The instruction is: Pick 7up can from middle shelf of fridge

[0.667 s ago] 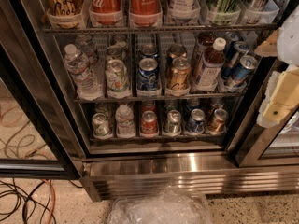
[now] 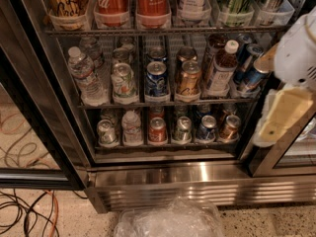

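Note:
The 7up can [image 2: 123, 81] has a pale whitish-green body and a silver top. It stands upright at the front of the second lane from the left on the middle shelf [image 2: 148, 103] of the fridge [image 2: 197, 174]. A blue Pepsi-style can [image 2: 157, 80] stands to its right, then a gold-brown can [image 2: 188, 78]. My gripper [image 2: 277, 121], white with a yellowish pad, hangs at the right edge of the view in front of the shelf's right end. It is well to the right of the 7up can and touches nothing.
A water bottle [image 2: 85, 75] stands left of the 7up can. A brown bottle [image 2: 220, 68] and tilted blue cans [image 2: 251, 73] are on the shelf's right. Coca-Cola cans [image 2: 132, 4] stand above and several cans [image 2: 158, 130] below. Crumpled clear plastic [image 2: 170, 221] and cables [image 2: 24, 216] lie on the floor.
My gripper has dipped slightly down and to the left. The cans and bottles have not moved.

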Motion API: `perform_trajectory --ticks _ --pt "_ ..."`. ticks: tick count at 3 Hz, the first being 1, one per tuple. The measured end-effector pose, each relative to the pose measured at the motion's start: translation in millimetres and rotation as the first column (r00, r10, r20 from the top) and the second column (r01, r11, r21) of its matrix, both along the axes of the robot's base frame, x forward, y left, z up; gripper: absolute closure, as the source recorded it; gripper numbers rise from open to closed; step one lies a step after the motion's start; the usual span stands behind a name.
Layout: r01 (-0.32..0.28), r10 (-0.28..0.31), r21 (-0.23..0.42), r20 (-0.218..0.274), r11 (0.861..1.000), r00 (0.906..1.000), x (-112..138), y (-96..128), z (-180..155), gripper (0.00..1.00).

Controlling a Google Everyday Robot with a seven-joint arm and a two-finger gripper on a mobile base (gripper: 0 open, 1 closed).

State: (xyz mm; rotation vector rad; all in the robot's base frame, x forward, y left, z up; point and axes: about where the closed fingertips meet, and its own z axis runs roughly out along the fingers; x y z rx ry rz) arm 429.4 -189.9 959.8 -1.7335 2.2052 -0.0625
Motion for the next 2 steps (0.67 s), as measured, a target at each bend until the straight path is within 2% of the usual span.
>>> perform_trajectory --ticks 1,2 --pt "-0.041 0.042 0.096 -0.008 0.995 0.9991 -15 54 -37 0.0" --pt "-0.063 0.062 0.217 0.011 0.974 0.998 -27 102 -60 0.0"
